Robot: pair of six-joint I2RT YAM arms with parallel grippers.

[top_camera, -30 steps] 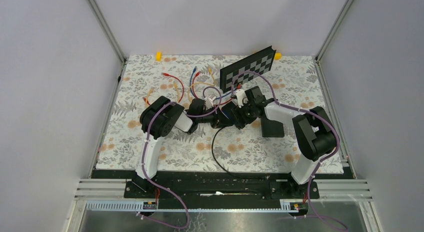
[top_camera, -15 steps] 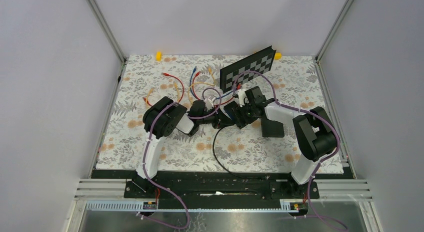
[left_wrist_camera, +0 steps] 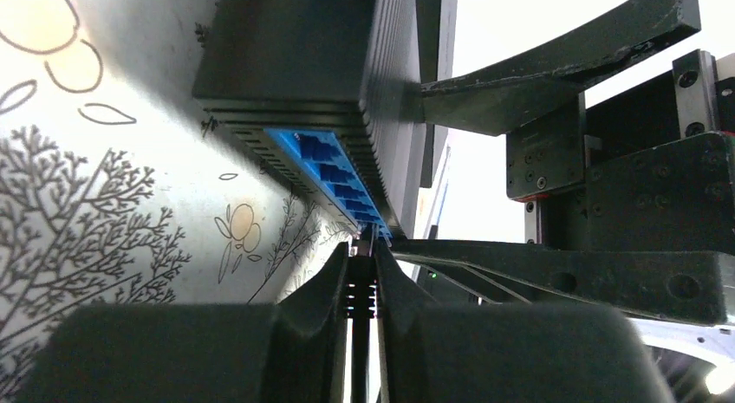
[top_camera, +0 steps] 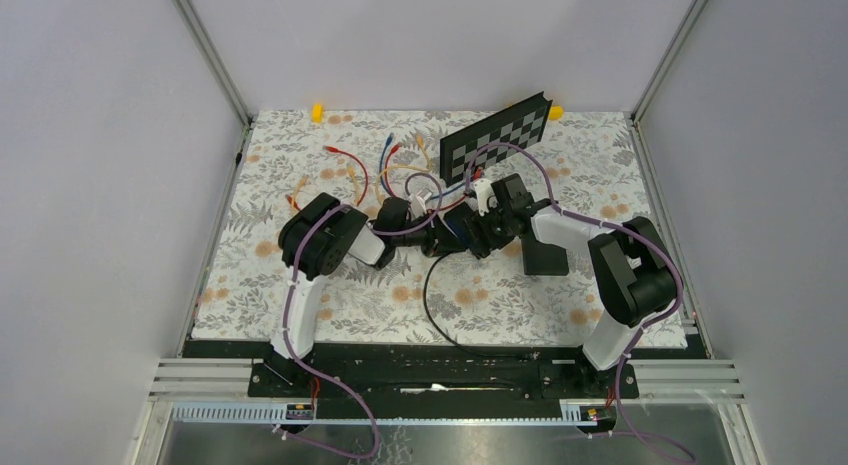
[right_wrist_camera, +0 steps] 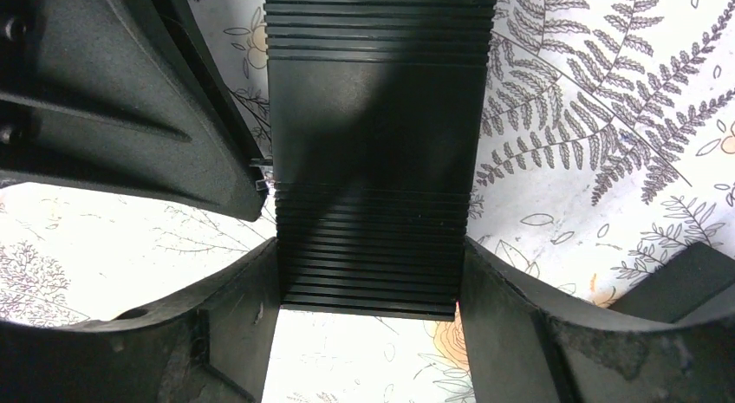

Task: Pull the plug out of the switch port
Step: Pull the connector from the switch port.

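Switch (right_wrist_camera: 373, 143): black ribbed box lying on the floral mat (top_camera: 330, 285) at mid-table, between the two wrists. From overhead it was largely covered by them.
Right gripper (right_wrist_camera: 368, 247): fingers stood wide, one pressed against each side of the switch body, and the box was gripped.
Port row (left_wrist_camera: 334, 173): blue sockets ran along one edge of the switch. The far ones crowded together and could not be counted.
Plug (left_wrist_camera: 362, 286): thin dark piece at the far end of the port row, in line with the last socket. Whether it was fully seated could not be judged, and its shape was lost in shadow.
Left gripper (left_wrist_camera: 361, 260): fingers were drawn in to a narrow slit, pinching the plug from both sides.
Plug's cable: hidden behind the left fingers and not traced.
Black lead (top_camera: 428, 295): curved toward the near edge. Its upper end vanished beneath the grippers.
Patch leads (top_camera: 350, 170): red, blue and yellow, loose at the rear of the mat, apart from the switch.
Black block (top_camera: 545, 257): lay beside the right forearm. Its nature was not determined.
Checkerboard (top_camera: 497, 135): stood tilted at rear right.
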